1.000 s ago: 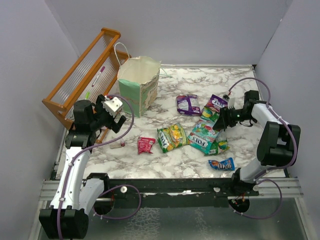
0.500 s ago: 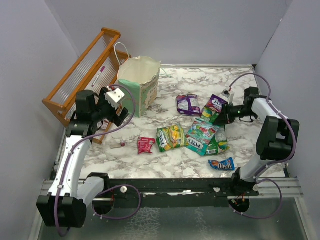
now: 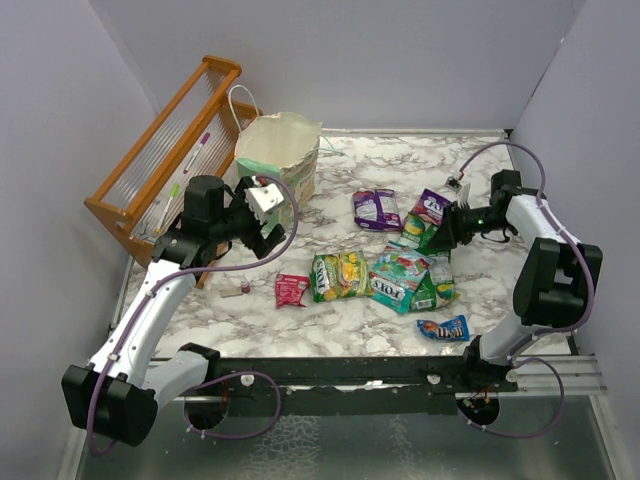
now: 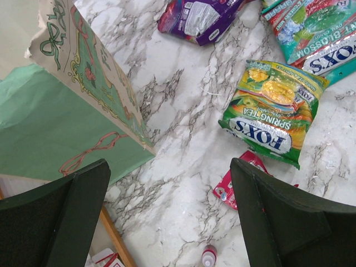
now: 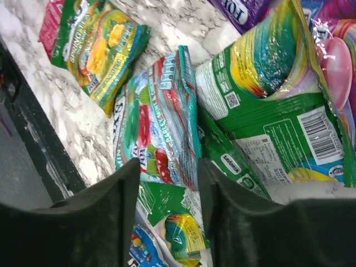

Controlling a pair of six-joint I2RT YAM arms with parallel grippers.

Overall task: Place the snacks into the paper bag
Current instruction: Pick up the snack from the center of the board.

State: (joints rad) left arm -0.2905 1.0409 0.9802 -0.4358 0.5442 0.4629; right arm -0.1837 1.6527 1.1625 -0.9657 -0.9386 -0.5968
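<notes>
nearby, left claw [image 3: 266,231] beside paper bag [image 3: 283,160]

Open along far edge and far-right corner; blocked far-left by paper bag [image 3: 299,183] and rack [image 3: 160,150], centre-right by snacks [image 3: 345,275].

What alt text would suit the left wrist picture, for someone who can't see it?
The left hand, two dark fingers, hangs open and empty above a marble table. The mint-green and cream paper bag fills the upper left; a yellow-green snack packet lies right, a purple one at top, a red one below.
</notes>
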